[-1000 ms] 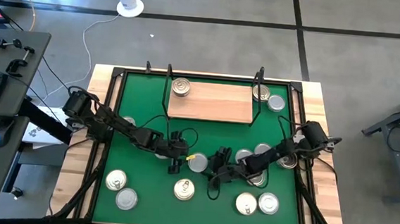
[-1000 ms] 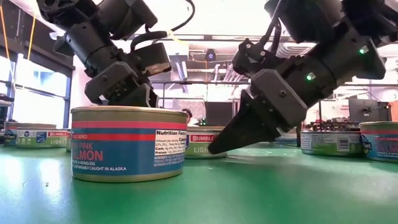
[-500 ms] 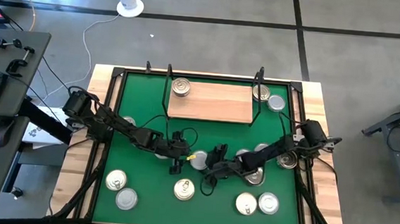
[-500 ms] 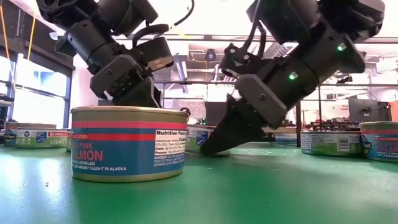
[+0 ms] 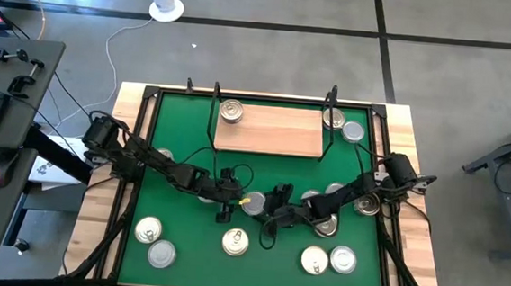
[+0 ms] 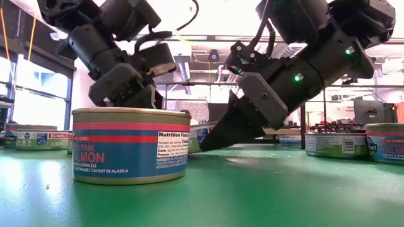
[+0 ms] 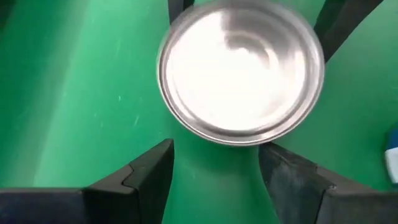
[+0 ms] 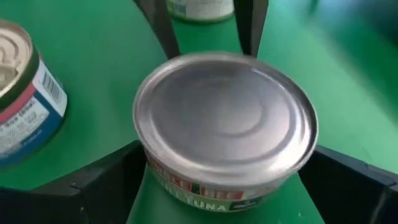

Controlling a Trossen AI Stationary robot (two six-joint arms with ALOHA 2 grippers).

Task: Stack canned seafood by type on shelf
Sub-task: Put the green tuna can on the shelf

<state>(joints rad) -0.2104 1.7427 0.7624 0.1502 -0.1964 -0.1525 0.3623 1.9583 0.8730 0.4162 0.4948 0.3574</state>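
Right gripper (image 5: 268,218) sits at the green mat's (image 5: 183,147) centre, fingers spread wide around a silver-lidded tuna can (image 8: 225,127), not clamped. Left gripper (image 7: 214,180) faces the same can (image 7: 241,70), fingers released, apart from it. Shelf (image 5: 270,130) stands by the far edge.

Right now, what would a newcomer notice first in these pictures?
Both arms meet at mid-mat over one silver-lidded can: the right tool stands open around it, the left tool open just beside. In the low view a pink salmon can fills the foreground. The wooden shelf at the far edge carries one can.
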